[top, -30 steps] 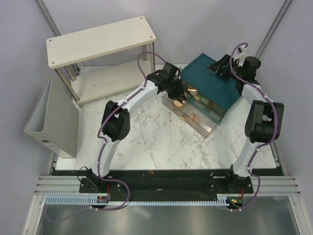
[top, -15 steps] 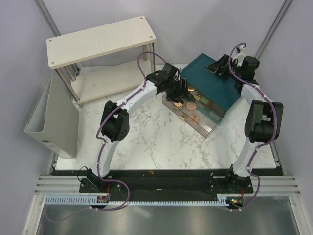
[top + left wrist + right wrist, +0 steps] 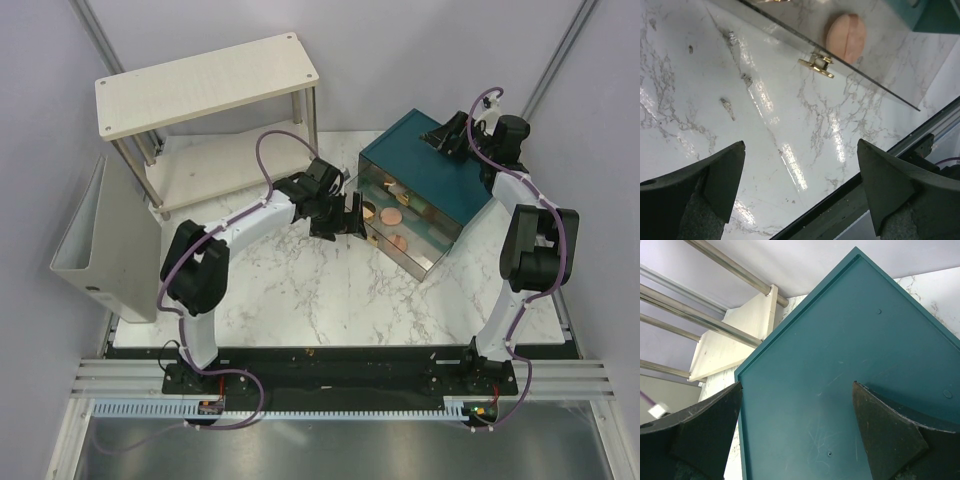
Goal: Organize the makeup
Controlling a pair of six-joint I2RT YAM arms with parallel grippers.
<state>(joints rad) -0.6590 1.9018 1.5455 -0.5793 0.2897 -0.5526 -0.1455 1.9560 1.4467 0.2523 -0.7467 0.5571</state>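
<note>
The makeup I can see is a few peach-pink rounded pieces (image 3: 392, 215) lying inside the clear drawers (image 3: 400, 250) of the large teal box (image 3: 440, 185). The left wrist view shows one peach sponge (image 3: 845, 30) behind a clear drawer front that has a small gold handle (image 3: 816, 65). My left gripper (image 3: 348, 215) (image 3: 801, 142) is open and empty just left of the drawers, over bare marble. My right gripper (image 3: 443, 135) (image 3: 797, 383) hovers open over the back of the box's teal top (image 3: 840, 365), holding nothing.
A light wooden two-tier shelf (image 3: 205, 85) stands at the back left. A grey bin (image 3: 100, 250) leans at the left edge. The black base rail (image 3: 340, 365) runs along the near edge. White marble tabletop (image 3: 300, 290) lies in front of the box.
My left gripper has opened wide and drawn back to the left, away from the drawers, with its elbow swinging left. The right arm has stayed put.
</note>
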